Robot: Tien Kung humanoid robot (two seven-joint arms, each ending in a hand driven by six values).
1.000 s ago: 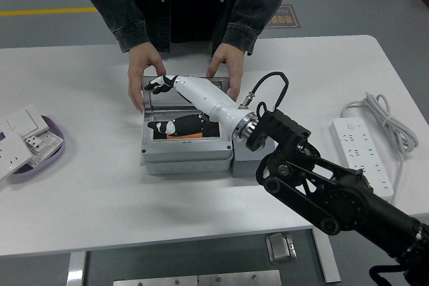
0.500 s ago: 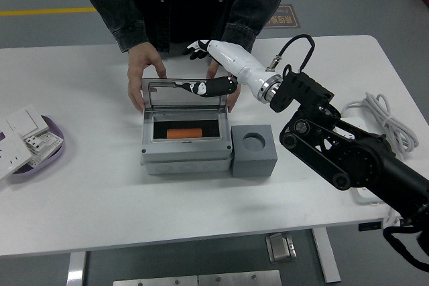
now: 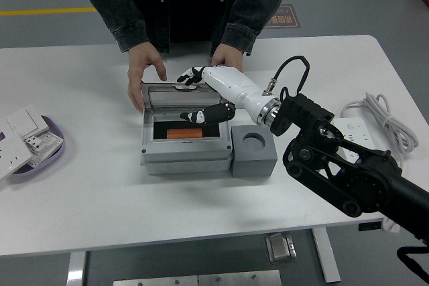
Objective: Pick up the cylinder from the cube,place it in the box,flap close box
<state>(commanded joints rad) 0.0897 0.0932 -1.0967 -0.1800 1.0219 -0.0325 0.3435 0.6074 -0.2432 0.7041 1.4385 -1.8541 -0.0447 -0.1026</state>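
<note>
On the white worktop (image 3: 100,185) we saw the grey box (image 3: 184,145) standing open, its lid (image 3: 182,93) raised at the far side, and the grey cube (image 3: 253,152) just beside the box on the right, its round socket empty. The orange cylinder (image 3: 184,134) lay inside the box, long axis running left to right. A person's hands (image 3: 142,75) rested at the back of the lid, one on each side.

Only the right arm was in view. The right robot hand (image 3: 194,95) reached in from the right over the box, above and just beyond the cylinder: fingers (image 3: 190,75) spread at the lid's top edge, thumb (image 3: 201,116) hanging in front of the lid, holding nothing. We judged that closing turned on this: the lid stood just behind the hand, so the fingers needed to hook over its top edge and draw it down toward the near side.
</note>
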